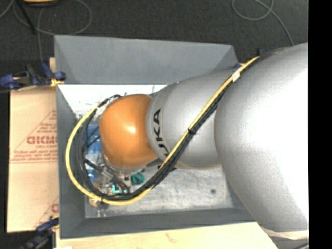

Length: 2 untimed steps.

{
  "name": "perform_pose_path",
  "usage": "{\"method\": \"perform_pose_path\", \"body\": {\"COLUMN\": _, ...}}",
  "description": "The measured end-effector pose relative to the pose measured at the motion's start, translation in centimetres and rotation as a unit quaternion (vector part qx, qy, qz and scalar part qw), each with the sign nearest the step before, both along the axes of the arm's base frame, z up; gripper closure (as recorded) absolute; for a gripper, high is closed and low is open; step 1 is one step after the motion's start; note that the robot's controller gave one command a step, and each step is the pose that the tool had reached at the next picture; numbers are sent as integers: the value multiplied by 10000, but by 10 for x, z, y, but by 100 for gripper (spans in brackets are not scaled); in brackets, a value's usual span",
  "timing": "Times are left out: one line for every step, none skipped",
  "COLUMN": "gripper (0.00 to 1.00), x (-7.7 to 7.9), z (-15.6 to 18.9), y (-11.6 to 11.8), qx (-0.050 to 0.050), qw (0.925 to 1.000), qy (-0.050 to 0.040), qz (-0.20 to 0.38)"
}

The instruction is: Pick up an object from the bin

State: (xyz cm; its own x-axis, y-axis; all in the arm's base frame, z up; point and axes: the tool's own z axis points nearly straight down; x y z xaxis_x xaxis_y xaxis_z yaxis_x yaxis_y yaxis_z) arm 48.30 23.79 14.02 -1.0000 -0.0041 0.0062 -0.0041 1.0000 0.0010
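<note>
My gripper reaches down into the left part of the bin, and only a bit of its metal body shows under the wrist. A small teal piece lies on the bin floor just to its right. On the gripper's left, close against it, lies a blue and white thing, partly covered. A small pale object sits near the bin's front left corner, below the gripper. What lies directly under the gripper is hidden.
The arm with its orange wrist cover and looped yellow and black cables spans the bin from the right and hides most of its middle. A grey stretch of bin floor shows at the front right. The bin's walls stand close on the left and front.
</note>
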Motion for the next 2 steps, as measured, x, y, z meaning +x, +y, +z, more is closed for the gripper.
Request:
{"method": "perform_pose_path", "body": {"gripper": 0, "x": 2, "z": 3, "y": -1, "qx": 9, "qw": 10000, "qy": -33, "qz": -18}}
{"method": "perform_pose_path", "body": {"gripper": 0, "x": -1, "z": -45, "y": -2, "qx": 26, "qw": 9999, "qy": -65, "qz": -152}}
